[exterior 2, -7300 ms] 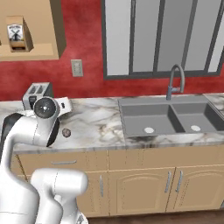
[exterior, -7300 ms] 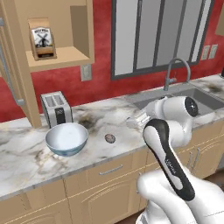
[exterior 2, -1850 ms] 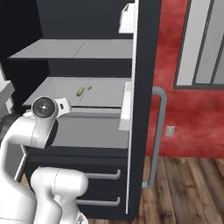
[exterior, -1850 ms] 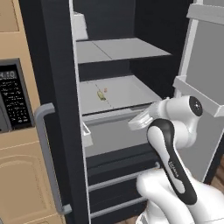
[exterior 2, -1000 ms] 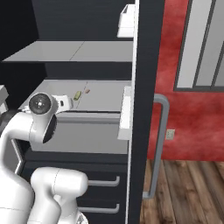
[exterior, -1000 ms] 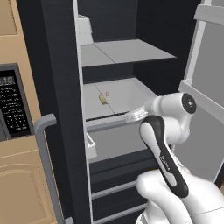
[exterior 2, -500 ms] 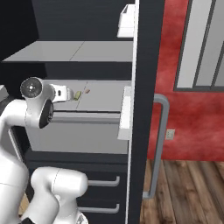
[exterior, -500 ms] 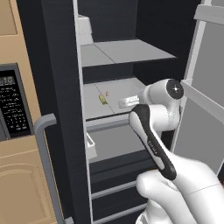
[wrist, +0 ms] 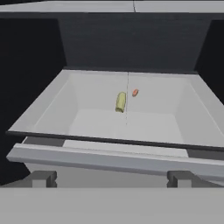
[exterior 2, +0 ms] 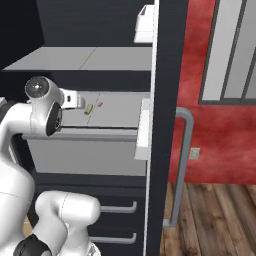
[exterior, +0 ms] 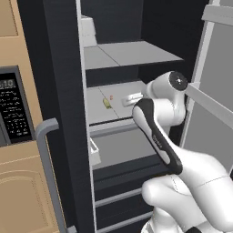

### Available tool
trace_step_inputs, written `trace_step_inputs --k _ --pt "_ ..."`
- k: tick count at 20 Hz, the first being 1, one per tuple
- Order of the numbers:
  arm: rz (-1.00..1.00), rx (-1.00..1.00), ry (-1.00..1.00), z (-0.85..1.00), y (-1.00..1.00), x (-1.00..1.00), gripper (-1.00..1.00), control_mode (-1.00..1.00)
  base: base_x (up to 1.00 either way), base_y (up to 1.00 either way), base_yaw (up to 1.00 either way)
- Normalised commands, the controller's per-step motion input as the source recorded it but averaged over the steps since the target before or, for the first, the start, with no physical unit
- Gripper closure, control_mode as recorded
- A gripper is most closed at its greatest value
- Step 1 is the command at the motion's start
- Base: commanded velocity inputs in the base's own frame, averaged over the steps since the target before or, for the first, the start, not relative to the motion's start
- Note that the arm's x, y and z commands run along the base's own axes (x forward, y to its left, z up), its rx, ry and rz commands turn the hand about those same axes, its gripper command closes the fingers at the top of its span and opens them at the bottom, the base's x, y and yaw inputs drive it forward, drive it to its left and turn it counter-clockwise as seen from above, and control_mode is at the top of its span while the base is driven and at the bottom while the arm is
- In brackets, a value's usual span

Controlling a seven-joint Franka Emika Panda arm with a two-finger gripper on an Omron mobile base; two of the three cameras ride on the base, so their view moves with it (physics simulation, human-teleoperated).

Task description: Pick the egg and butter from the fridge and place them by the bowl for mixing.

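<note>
We are parked in front of the open fridge (exterior: pixel 59 91), and our arm has just swung up from the drawer level toward the middle shelf (wrist: pixel 127 124); half a second ago the hand sat lower and further right in the left base view, and a second ago it hung lower still. The base itself has not shifted in that time, so this is the arm's own reach.

Our gripper (exterior: pixel 132 97) now hovers at the front edge of that shelf, jaws spread as wide as they go and holding nothing. In the hand view the 2 dark fingertips (wrist: pixel 43 178) stand well apart at the bottom, with the shelf lip between them and the food.

The butter (wrist: pixel 120 102) lies near the middle of the shelf, a pale-yellow block lying lengthwise away from us. Just beside it, slightly further back, sits a tiny orange-pink bit (wrist: pixel 135 92), which is not ours to take. We cannot make out the egg on this shelf.

We judge the reach for the butter is beginning: the hand is lined up but not yet over it, so we need to push forward past the lip, then close. Only the egg has been collected yet.
</note>
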Motion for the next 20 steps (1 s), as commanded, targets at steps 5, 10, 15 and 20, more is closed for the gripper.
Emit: trace_step_inputs --k 5,10,15,20 --pt "0.00 -0.01 0.02 -0.10 0.07 0.32 -1.00 -1.00 0.00 0.00 0.00" --pt "0.00 -0.02 0.06 -0.32 0.07 0.20 -1.00 -1.00 0.00 0.00 0.00" --pt "-0.01 -0.01 0.09 -0.34 0.02 0.14 -1.00 -1.00 0.00 0.00 0.00" --pt "-0.01 0.00 0.01 -0.14 0.00 0.23 -1.00 -1.00 0.00 0.00 0.00"
